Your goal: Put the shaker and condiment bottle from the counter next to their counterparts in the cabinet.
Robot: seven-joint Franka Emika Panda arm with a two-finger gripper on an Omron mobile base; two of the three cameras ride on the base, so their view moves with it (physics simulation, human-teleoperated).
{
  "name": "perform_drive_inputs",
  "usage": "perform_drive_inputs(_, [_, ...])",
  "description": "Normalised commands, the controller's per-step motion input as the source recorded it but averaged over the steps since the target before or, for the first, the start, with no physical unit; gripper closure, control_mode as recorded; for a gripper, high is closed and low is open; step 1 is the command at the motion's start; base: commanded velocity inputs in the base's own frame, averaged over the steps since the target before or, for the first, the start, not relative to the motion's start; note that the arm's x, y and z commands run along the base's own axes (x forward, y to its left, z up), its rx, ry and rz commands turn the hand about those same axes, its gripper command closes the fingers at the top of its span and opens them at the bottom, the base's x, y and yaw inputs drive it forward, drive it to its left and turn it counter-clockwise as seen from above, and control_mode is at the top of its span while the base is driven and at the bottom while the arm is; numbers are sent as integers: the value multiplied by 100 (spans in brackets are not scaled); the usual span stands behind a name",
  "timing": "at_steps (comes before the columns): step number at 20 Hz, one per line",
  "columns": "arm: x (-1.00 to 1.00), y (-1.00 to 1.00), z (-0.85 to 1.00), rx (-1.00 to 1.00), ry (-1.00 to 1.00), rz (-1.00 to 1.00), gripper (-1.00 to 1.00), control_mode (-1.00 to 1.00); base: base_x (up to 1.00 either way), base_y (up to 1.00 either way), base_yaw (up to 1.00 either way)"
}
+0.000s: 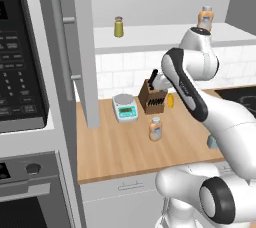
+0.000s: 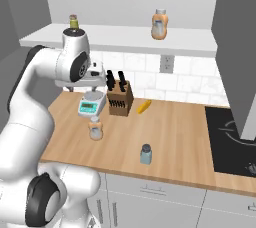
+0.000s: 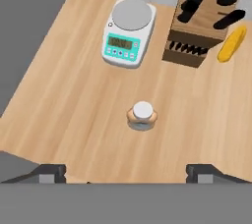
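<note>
On the wooden table (image 2: 175, 137), the condiment bottle (image 2: 95, 128) stood upright on open planks, in front of a small digital scale (image 2: 91, 104) and a knife block (image 2: 120, 100) that sat side by side near the tile backsplash. Seen from the hand view, the bottle (image 3: 142, 115) appeared from above, its pale cap facing the camera, with the gripper (image 3: 126, 173) held high over it and its two dark fingertips (image 3: 48, 173) spread wide apart, holding nothing. A yellow banana-like item (image 2: 144, 106) lay just beside the knife block, toward the cooktop (image 2: 232, 142). The shaker (image 2: 146, 154) stood upright nearer the table's front edge, well apart from the bottle and toward the cooktop side. Up in the cabinet (image 1: 150, 34), whose tall door (image 1: 80, 47) hung open, the olive-yellow shaker (image 1: 118, 26) rested on the white shelf board toward the door side, and the orange twin bottle (image 2: 159, 24) stood on the same board further along, well apart from it. A dark microwave (image 1: 20, 52) sat at the left of the left base view.
</note>
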Motion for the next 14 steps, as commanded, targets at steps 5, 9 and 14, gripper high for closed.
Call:
perform_drive_inputs(5, [0,-1,-1,0,-21,52,-100,-100,0,0,0])
perform_drive_inputs(9, [0,0,-27,11,-8,69,-100,-100,0,0,0])
perform_drive_inputs(14, [0,-4,-36,9,-9,67,-100,-100,0,0,0])
